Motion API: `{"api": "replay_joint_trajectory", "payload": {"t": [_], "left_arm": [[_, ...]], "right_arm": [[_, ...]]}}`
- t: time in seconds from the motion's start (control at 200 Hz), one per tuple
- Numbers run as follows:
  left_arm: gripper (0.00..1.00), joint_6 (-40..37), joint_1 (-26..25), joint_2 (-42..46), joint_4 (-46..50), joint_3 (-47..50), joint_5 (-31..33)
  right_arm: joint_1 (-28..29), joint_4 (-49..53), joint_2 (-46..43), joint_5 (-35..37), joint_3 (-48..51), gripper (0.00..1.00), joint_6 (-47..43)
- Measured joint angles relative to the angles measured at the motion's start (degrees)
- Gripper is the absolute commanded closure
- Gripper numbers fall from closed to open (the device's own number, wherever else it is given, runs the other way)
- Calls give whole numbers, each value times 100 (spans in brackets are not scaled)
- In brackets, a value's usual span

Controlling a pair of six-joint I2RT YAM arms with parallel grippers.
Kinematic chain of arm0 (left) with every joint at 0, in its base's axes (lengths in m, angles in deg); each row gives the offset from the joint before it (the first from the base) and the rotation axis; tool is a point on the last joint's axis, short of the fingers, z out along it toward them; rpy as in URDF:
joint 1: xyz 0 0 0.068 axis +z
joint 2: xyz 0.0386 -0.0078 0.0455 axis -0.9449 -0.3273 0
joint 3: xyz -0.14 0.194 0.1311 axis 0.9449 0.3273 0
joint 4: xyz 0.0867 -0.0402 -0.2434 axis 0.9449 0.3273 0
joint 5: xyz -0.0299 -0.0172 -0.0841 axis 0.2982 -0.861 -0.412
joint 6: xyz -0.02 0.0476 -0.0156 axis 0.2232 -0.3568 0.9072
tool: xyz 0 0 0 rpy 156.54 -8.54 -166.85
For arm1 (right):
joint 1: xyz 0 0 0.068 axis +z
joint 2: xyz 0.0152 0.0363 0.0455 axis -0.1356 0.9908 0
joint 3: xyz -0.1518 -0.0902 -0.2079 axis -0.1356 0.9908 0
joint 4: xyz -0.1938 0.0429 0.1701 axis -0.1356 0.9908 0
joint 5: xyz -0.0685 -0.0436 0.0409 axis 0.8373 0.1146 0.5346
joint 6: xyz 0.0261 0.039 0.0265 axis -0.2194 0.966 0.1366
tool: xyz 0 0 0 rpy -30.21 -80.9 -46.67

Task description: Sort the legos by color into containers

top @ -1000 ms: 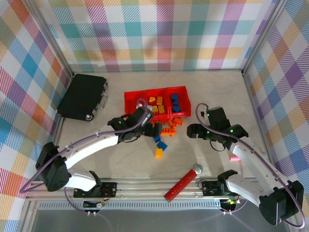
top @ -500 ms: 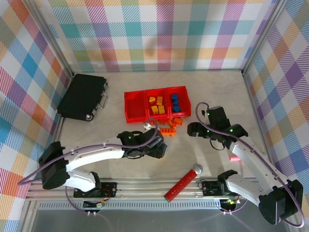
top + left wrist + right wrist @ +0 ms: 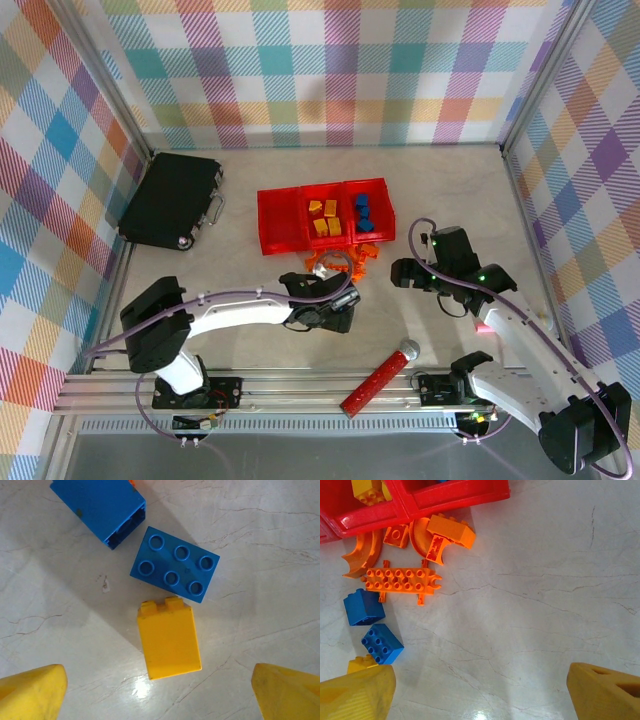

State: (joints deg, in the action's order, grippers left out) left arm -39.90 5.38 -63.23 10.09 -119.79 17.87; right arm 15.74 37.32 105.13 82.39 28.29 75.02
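Observation:
Three joined red containers (image 3: 280, 222) stand mid-table: the left bin bare, the middle with yellow legos (image 3: 325, 216), the right with blue legos (image 3: 363, 212). Loose orange legos (image 3: 342, 262) lie just in front. My left gripper (image 3: 335, 312) hangs open over a yellow brick (image 3: 169, 640), a flat blue brick (image 3: 175, 571) and a blue brick on its side (image 3: 102, 507); its opening (image 3: 160, 695) is bare. My right gripper (image 3: 402, 272) (image 3: 480, 695) is open over bare table, right of an orange plate (image 3: 400, 580), orange arch (image 3: 357, 555) and blue bricks (image 3: 364, 607).
A black case (image 3: 170, 200) lies at the far left. A red cylinder with a silver ball end (image 3: 380, 378) lies by the near rail. Plaid walls close in the table on three sides. The containers' corner (image 3: 420, 500) shows in the right wrist view.
My left gripper has swung from beside the bins toward the near side, now over the loose blue and yellow bricks. The right arm has barely shifted.

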Motion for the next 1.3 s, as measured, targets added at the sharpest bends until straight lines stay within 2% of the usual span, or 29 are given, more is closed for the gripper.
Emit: {"api": "replay_joint_trajectory", "payload": {"t": [0.41,0.565,0.925,1.3], "left_arm": [[17,376,0,-551,-157,-52,-103],[24,492,2,-684,-264,-66,-103],[49,761,79,-793,-317,-79,-98],[60,876,149,-896,-308,-79,-98]], "right_arm": [[0,-2,-9,-42,42,11,-2],[0,0,-15,-68,74,11,-2],[0,0,-57,-66,74,11,-2],[0,-2,-61,-70,79,11,-2]]}}
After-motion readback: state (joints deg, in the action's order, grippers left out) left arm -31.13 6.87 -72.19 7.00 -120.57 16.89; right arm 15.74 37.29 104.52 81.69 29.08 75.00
